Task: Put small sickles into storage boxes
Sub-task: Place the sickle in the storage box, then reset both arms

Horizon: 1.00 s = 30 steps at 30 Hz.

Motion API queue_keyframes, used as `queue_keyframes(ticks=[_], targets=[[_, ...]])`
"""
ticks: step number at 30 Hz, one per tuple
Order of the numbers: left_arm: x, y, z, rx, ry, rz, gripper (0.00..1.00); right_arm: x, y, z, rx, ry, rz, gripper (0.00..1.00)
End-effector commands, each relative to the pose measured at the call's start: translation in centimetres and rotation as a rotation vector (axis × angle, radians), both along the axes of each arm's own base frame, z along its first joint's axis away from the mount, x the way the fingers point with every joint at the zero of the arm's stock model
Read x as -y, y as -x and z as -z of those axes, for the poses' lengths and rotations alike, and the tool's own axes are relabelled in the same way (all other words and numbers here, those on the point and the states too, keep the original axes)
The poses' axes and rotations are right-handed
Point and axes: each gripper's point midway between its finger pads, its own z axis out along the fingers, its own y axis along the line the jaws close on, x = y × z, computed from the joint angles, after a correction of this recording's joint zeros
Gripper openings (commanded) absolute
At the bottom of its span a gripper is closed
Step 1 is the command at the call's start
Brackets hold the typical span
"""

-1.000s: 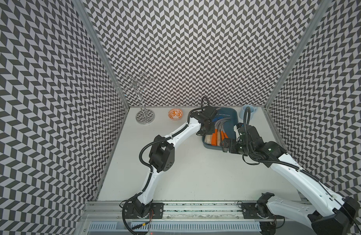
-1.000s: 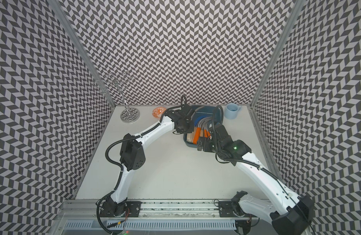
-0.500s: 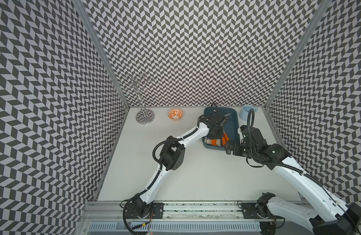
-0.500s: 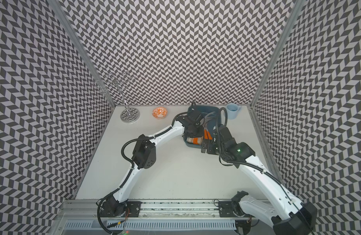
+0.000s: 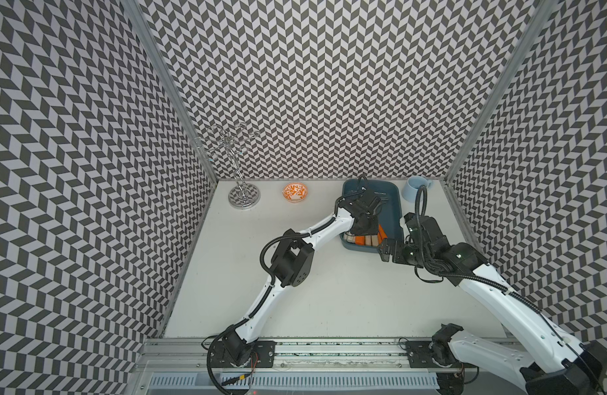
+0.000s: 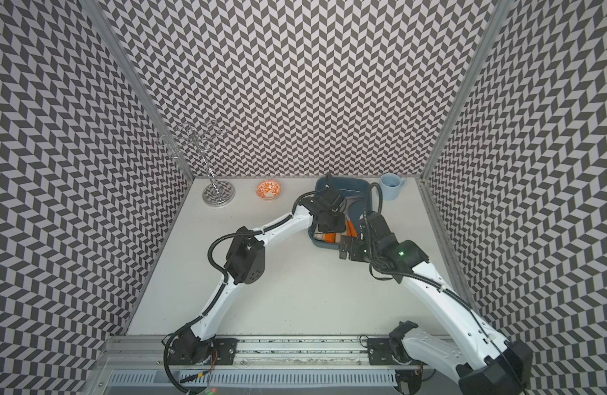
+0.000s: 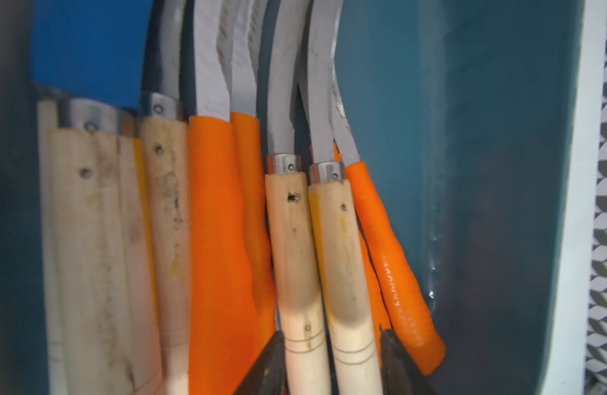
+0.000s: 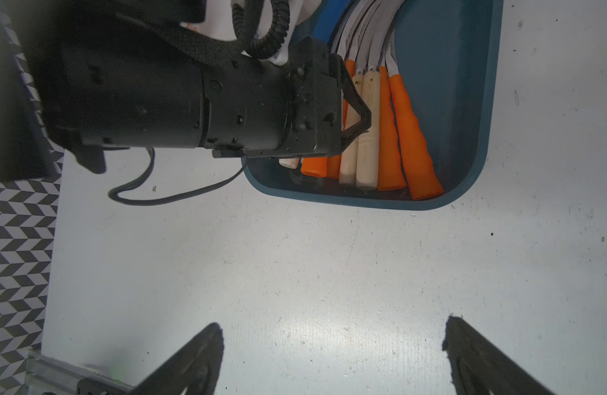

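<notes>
We start with the white surface [image 5: 329,290]. At its far right sits the teal storage box [image 5: 394,205], long side running away from the robot's base. Over the box's near end hangs the left tool [image 7: 329,362], spread, fingertips [image 7: 273,359] flanking two pale wood handles [image 7: 291,246]; whether they press, we cannot tell. Just outside that near end hovers the right tool [image 8: 332,359], spread wide over bare surface, carrying nothing. The small sickles [image 8: 380,130] lie side by side in the box, handles toward the base, blades [image 7: 209,68] away. The left arm is nearer, so we reckon a straight lift clears them.
</notes>
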Motion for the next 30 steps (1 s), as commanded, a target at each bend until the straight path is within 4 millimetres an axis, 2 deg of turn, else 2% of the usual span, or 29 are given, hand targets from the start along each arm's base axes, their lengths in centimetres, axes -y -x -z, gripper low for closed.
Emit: queue_keyframes(ticks=[1,2,3,7,9,11,16,22,23,25,30], targets=[[0.0,-0.1,-6.6,0.101,0.062,0.011,0.49,-0.1,-0.7,-1.1,0.047,-0.014,-0.003,1.00],[-0.5,-0.1,-7.3,0.107,0.062,0.009,0.50,-0.1,-0.9,-1.2,0.049,-0.012,-0.003,1.00],[-0.9,0.1,-7.6,0.110,0.054,0.007,0.57,-0.2,-1.1,-1.3,0.053,-0.011,-0.002,1.00],[-4.3,0.8,-9.5,0.140,0.017,-0.006,0.59,-0.3,-1.8,-2.1,0.076,-0.014,-0.001,0.99],[-7.2,1.4,-10.1,0.162,-0.030,-0.033,0.86,-0.4,-2.1,-2.4,0.094,-0.021,-0.002,1.00],[-10.3,2.1,-10.8,0.200,-0.071,-0.054,1.00,-0.6,-2.4,-2.8,0.114,-0.028,-0.001,0.99],[-18.7,4.1,-11.2,0.251,0.000,-0.090,1.00,-0.4,-3.4,-3.8,0.190,-0.034,0.015,1.00],[-29.6,6.5,-10.8,0.355,0.115,-0.226,1.00,1.3,-5.0,-4.8,0.325,0.031,0.070,1.00],[-31.0,6.8,-11.0,0.388,0.126,-0.252,1.00,1.6,-5.4,-4.7,0.349,0.043,0.078,0.99],[-32.9,7.0,-9.7,0.403,0.068,-0.293,1.00,2.3,-6.2,-4.4,0.392,0.066,0.099,1.00],[-36.8,6.7,-8.4,0.524,0.046,-0.437,1.00,4.7,-8.0,-3.4,0.547,0.123,0.164,1.00]])
